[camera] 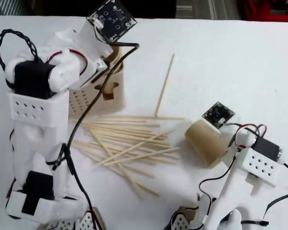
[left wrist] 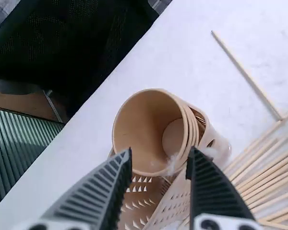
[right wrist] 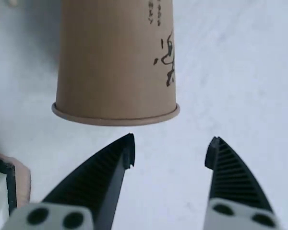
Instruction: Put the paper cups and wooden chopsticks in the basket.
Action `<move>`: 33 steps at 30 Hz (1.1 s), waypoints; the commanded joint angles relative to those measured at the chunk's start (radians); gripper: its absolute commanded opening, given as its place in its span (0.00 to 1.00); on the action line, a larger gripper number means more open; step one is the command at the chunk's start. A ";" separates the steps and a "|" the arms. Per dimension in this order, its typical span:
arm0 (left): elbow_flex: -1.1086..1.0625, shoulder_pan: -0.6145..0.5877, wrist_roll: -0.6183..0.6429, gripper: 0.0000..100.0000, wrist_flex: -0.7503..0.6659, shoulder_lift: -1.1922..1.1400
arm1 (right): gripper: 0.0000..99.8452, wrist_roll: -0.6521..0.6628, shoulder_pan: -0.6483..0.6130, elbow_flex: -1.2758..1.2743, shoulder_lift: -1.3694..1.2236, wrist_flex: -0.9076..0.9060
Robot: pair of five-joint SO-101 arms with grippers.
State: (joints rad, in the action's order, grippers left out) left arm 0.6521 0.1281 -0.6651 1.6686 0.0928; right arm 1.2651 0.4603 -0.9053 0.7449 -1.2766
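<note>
Several brown paper cups [left wrist: 149, 129] stand nested inside the white perforated basket [camera: 93, 98] at the back left. My left gripper [left wrist: 158, 163] hangs open just above their rim, holding nothing. Another paper cup [camera: 206, 141] lies on its side at the right of the table. My right gripper [right wrist: 170, 146] is open just short of that cup's rim [right wrist: 115, 115], not touching it. A heap of wooden chopsticks [camera: 129, 143] lies between the basket and the lying cup. A single chopstick [camera: 164, 86] rests apart, farther back.
The table's far edge [camera: 192, 18] runs close behind the basket, with a dark floor beyond it. A black cable [camera: 93, 103] from the left arm drapes across the basket's front. The arm bases [camera: 182, 221] stand along the near edge.
</note>
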 commanded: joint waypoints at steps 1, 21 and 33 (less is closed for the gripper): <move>0.041 0.015 0.044 0.19 -0.005 0.038 | 0.24 0.000 -0.047 -0.035 0.022 0.073; 0.029 -0.163 0.245 0.19 0.117 0.306 | 0.02 -0.278 -0.183 -0.101 0.022 0.305; -0.322 -0.311 0.262 0.20 0.097 0.627 | 0.02 -0.479 -0.189 0.284 0.022 -0.010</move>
State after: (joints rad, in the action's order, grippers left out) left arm 0.4450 -0.1695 -0.4104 1.7822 0.6176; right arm 0.8247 0.2839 -0.7472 0.7449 -1.2183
